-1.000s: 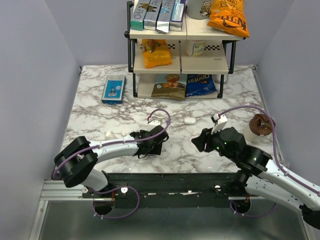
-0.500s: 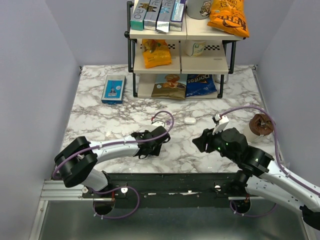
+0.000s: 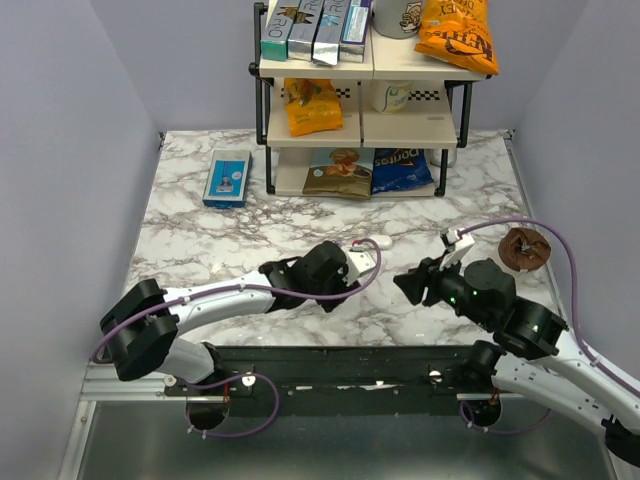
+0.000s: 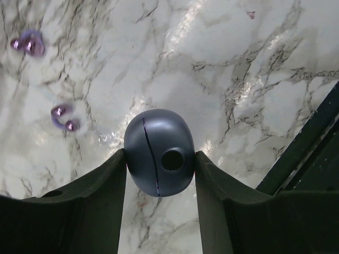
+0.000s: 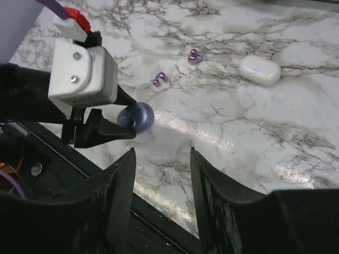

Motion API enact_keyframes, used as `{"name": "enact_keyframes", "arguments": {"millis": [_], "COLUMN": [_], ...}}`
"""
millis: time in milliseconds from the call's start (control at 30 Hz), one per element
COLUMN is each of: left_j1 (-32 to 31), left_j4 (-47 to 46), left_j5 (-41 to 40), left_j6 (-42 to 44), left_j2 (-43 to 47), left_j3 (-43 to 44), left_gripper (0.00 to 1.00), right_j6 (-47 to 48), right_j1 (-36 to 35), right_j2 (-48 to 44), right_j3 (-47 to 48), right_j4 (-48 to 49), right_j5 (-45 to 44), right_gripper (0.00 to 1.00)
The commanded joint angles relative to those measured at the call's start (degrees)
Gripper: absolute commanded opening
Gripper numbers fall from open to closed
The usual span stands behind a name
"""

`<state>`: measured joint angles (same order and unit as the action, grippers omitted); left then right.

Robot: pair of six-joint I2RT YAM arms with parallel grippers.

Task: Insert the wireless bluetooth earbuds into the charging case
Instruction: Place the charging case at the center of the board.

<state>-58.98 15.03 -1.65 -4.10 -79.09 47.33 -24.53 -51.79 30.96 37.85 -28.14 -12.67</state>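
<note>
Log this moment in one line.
left tool: shut on blue-grey oval case | right tool: open, empty | earbuds: on table

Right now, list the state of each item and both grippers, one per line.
Blue-grey oval case: closed, clamped in the left gripper.
White oval case: closed, lying free on the table, blue indicator showing.
Purple earbuds: both loose on the table, in neither case.
Left gripper: shut on the blue-grey oval case.
Right gripper: open, holding nothing.
</note>
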Motion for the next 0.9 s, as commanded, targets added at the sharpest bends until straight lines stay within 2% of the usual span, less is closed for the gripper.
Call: {"name": "enact_keyframes", "arguments": {"millis": [0,167,433,633,867], "left_j1": [1.84,7.12,13.00,13.98,13.89], "left_j4": [-4.13,-1.49,6.50,8.17,6.43], "left_j5": [11.30,20.27,27.31,29.69,30.39], "left_j6": [20.25,29.49,43.28,46.55,45.15], "left_j2": [-2.20,-9.67,-16.44,-18.90,-21.46], "left_j3": [2.23,6.36,12.60,14.36,15.25], "left_gripper": [0.34,0.34,0.35,0.38,0.49], "right_j6": [1.16,1.42,1.16,0.89,1.68], "right_j1": [-0.06,-0.07,0.02,-0.07,0.02], "right_j2": [-2.74,-5.47,-8.55,-8.73,-7.67], "right_j3": [2.75,4.43,5.40,4.69,4.96], "right_j4": [-2.88,-5.52,-9.04,-9.12,-8.95], "right_j5": [-0.43,0.27,-1.84,-1.66,-2.54], "right_gripper": [0.54,0.54,0.54,0.54,0.54]}}
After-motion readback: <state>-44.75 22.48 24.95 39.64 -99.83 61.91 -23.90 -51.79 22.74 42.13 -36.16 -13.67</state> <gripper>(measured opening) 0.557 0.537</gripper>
